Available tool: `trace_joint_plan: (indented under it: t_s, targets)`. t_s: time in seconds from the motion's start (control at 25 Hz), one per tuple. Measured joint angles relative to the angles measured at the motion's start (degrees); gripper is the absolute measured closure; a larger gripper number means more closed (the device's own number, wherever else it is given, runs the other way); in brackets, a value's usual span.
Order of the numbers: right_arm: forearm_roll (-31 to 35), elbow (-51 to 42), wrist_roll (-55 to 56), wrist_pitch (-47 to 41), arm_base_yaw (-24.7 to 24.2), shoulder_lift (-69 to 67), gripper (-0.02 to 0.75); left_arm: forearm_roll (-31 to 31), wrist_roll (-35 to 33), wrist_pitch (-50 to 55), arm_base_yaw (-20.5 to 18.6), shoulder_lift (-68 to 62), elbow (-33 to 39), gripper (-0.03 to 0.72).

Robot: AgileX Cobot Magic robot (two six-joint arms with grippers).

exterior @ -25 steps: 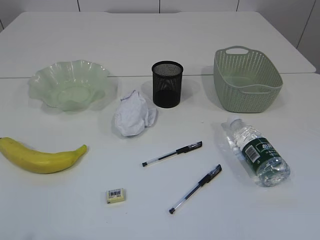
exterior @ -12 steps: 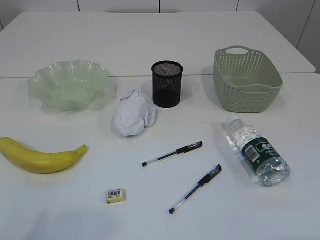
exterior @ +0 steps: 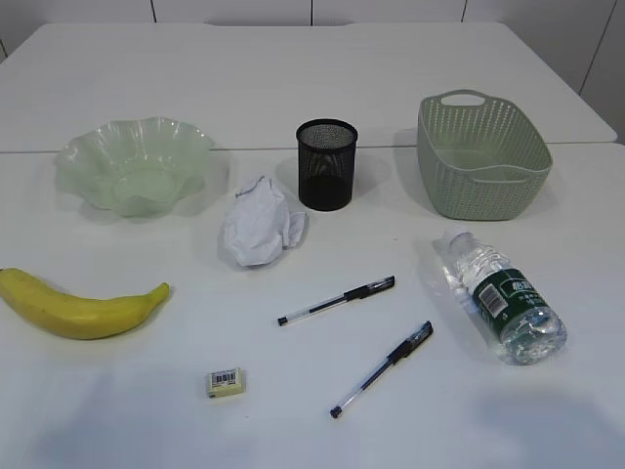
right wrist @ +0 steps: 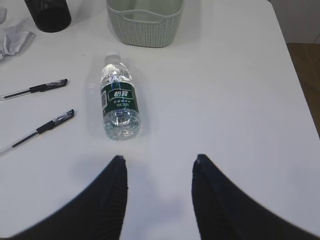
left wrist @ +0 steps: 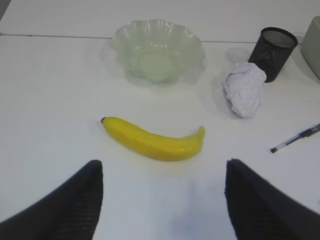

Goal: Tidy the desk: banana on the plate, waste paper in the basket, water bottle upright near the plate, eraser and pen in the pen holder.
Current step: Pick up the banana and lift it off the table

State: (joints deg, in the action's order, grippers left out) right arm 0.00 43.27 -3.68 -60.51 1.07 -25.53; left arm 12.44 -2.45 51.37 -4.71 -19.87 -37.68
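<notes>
A yellow banana (exterior: pixel 83 310) lies at the left front, in front of the pale green wavy plate (exterior: pixel 93 156). Crumpled waste paper (exterior: pixel 259 223) lies beside the black mesh pen holder (exterior: pixel 327 164). The green basket (exterior: pixel 482 153) stands at the back right. A water bottle (exterior: pixel 498 296) lies on its side. Two pens (exterior: pixel 337 300) (exterior: pixel 383 368) and a small eraser (exterior: pixel 226 382) lie at the front. My left gripper (left wrist: pixel 162 172) is open above the table, short of the banana (left wrist: pixel 152 140). My right gripper (right wrist: pixel 159 162) is open, short of the bottle (right wrist: pixel 119 102). Neither gripper shows in the exterior view.
The white table's right edge (right wrist: pixel 300 90) runs close to the right gripper. A seam (exterior: pixel 244 149) crosses the table behind the plate and pen holder.
None of the objects moved. Faint shadows have grown along the table's front edge at left and right.
</notes>
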Motion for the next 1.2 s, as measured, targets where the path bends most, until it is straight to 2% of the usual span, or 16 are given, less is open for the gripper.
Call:
trace_joint_plan:
  t_s: [0.4, 0.52, 0.72, 1.2]
  targets:
    - [5.0, 9.8, -1.4, -1.9, 0.0, -14.3, 0.414, -0.2, 0.0, 0.1, 0.0, -14.6, -8.8, 0.145]
    - [6.1, 11.8, -1.6, -3.0, 0.0, -17.9, 0.391, -0.2, 0.0, 0.6, 0.0, -18.8, -11.5, 0.145]
    - [7.0, 14.4, -2.0, -4.6, 0.0, -22.9, 0.339, -0.2, -1.0, 2.9, 0.0, -25.7, -15.7, 0.145]
    - [8.1, 17.2, -3.1, -5.1, 0.0, -31.6, 0.33, -0.2, -2.6, 5.2, 0.0, -42.3, -22.0, 0.145]
